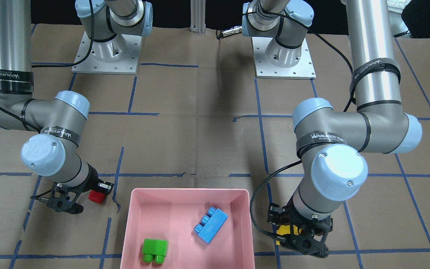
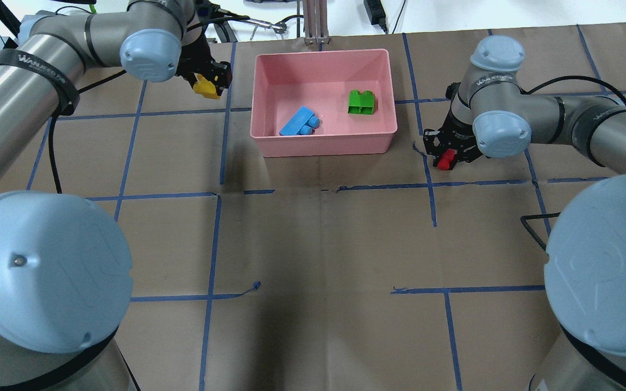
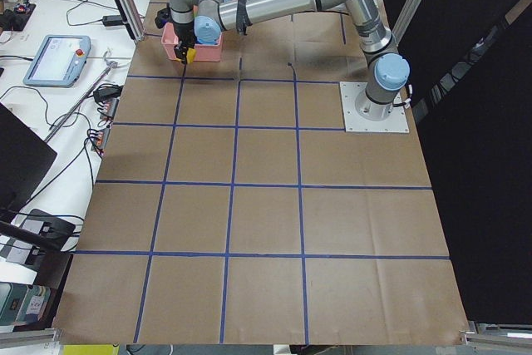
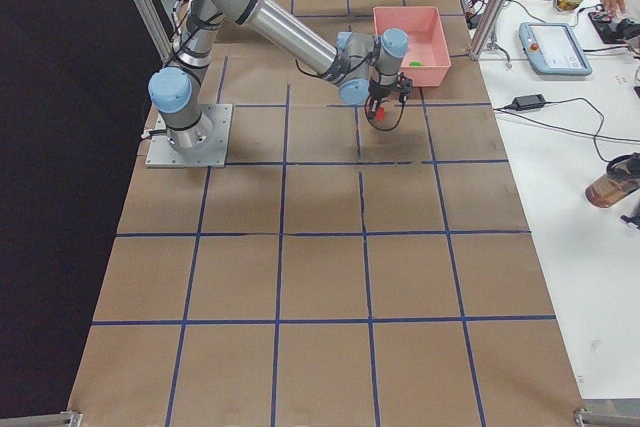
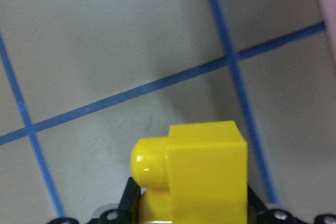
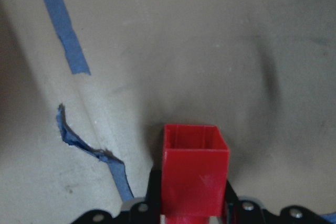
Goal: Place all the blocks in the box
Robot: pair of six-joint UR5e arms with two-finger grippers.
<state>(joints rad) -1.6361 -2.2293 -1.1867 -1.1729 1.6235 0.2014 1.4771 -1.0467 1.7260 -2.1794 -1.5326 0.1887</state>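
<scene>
Gripping yellow block point(image 2: 204, 88) in left gripper point(image 2: 208, 82), upper left of overhead view, just beside box point(image 2: 324, 52). Clamping red block point(image 2: 445, 162) btwn fingers of right gripper point(image 2: 446, 156), just right of box. Lying inside box, apart: light-blue block point(image 2: 298, 121), green block point(image 2: 361, 102).

Yellow block point(image 5: 207, 177) glossy plastic; box point(image 1: 189, 191) smooth plastic; table cover point(image 1: 200, 130) matt paper (creased).

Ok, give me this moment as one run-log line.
left gripper shut on yellow block, beside box | right gripper shut on red block, beside box | blue block, green block in box
</scene>
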